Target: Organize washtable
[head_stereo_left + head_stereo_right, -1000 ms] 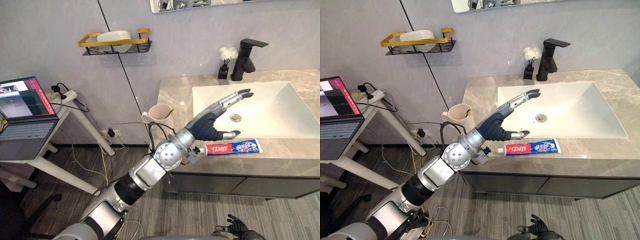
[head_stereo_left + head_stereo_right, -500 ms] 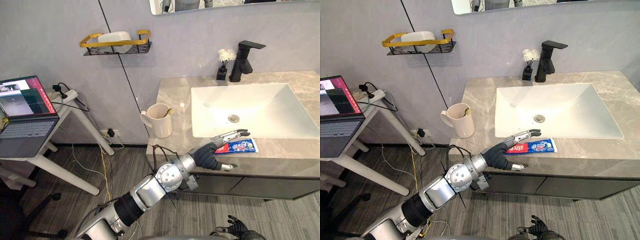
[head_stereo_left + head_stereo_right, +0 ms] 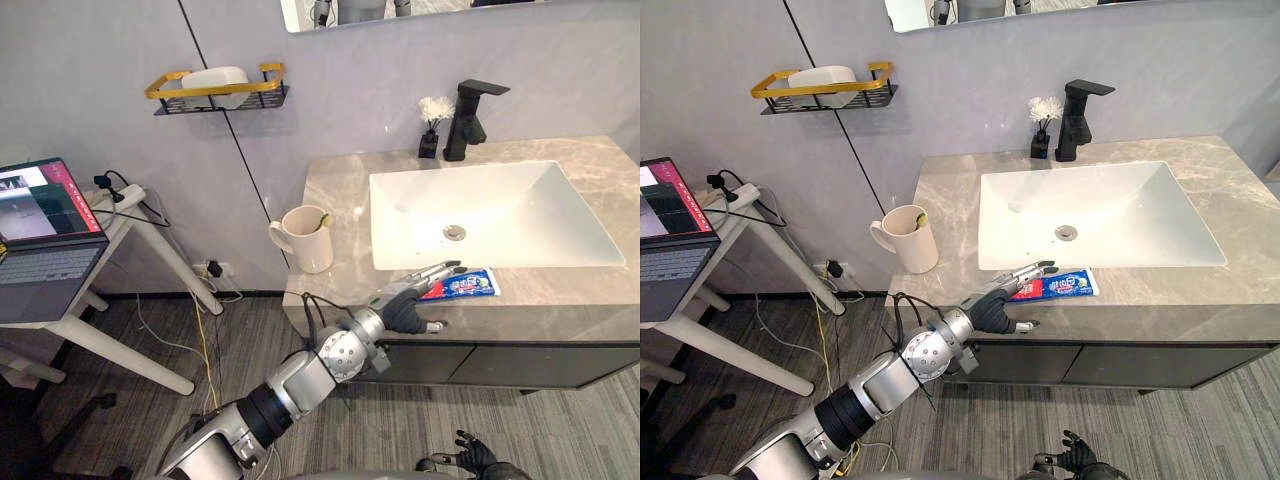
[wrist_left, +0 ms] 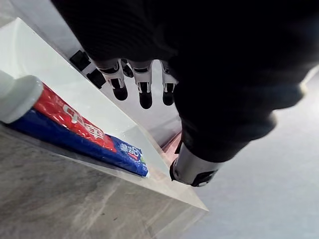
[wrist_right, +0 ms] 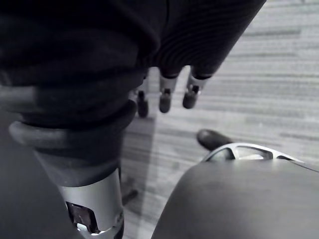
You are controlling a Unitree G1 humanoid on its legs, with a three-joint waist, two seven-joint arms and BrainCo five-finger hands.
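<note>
The left hand (image 3: 404, 308) is held straight-fingered, nothing grasped, by the toothpaste (image 3: 466, 284); a yellow item (image 3: 322, 219) is contained in the mug (image 3: 306, 245).

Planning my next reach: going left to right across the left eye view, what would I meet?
Laptop → wall shelf → mug → left hand → toothpaste tube.

Left arm (image 3: 300, 375) reaches forward, elbow slightly bent. Left hand (image 3: 405, 308): fingers (image 3: 440, 270) straight, close together, thumb (image 3: 433, 326) splayed apart on their near side. Right hand (image 3: 470, 458) hangs low, its fingers (image 5: 166, 97) loose and nearly straight.
</note>
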